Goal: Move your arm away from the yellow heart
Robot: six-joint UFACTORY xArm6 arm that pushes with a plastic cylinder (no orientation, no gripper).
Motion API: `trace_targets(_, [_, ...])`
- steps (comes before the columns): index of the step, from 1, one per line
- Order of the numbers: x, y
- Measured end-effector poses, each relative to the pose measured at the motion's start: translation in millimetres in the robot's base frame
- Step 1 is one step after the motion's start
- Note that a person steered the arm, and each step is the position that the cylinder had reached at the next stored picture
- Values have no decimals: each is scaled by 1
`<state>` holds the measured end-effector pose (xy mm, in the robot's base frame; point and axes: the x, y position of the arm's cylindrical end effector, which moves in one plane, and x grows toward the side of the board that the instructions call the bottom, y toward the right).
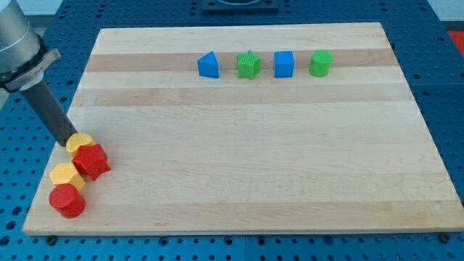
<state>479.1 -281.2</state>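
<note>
A yellow block, likely the yellow heart, lies near the board's left edge, partly covered by a red block just below it. My tip is at the yellow block's left side and touches it. The dark rod slants up toward the view's top left. A second yellow block and a red cylinder lie lower along the left edge.
A row of blocks sits near the board's top: a blue triangular block, a green star-like block, a blue cube and a green cylinder. The wooden board rests on a blue perforated table.
</note>
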Motion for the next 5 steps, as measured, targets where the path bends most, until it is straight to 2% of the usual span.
trace_targets(1, [-16, -9])
trace_targets(2, [-39, 32])
trace_targets(4, [-46, 67])
trace_targets(5, [-62, 104])
